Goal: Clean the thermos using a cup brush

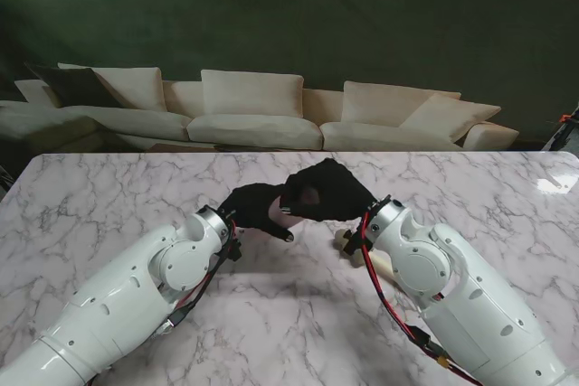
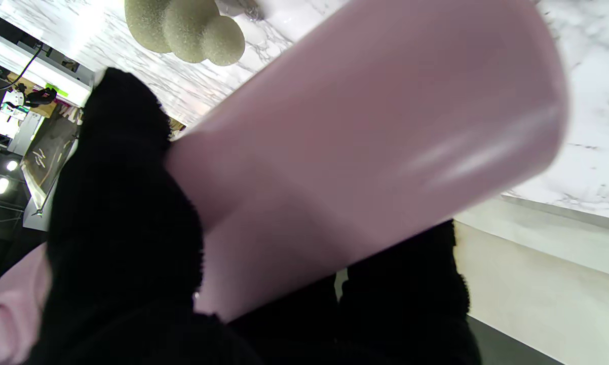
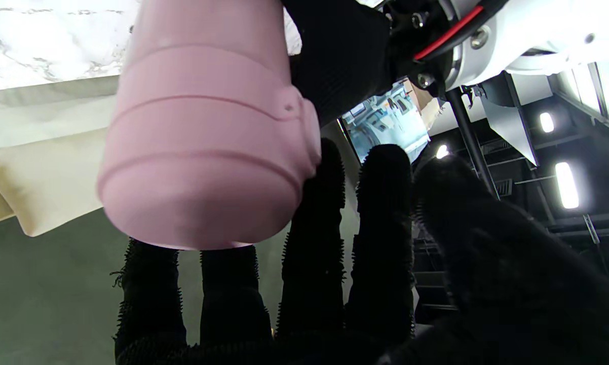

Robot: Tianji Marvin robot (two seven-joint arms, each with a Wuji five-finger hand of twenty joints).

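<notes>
From the stand's view my two gloved hands met over the middle of the marble table [image 1: 109, 196], the left hand [image 1: 256, 208] partly under the right hand [image 1: 327, 191]. The left fingers [image 2: 122, 213] were clamped round the pink thermos [image 2: 365, 152], held off the table. The thermos's capped end lay against my right fingers [image 3: 314, 223], which were stretched out and slightly apart, gripping nothing. The cup brush [image 1: 348, 243] lay on the table just beside my right wrist, its sponge head showing in the left wrist view.
</notes>
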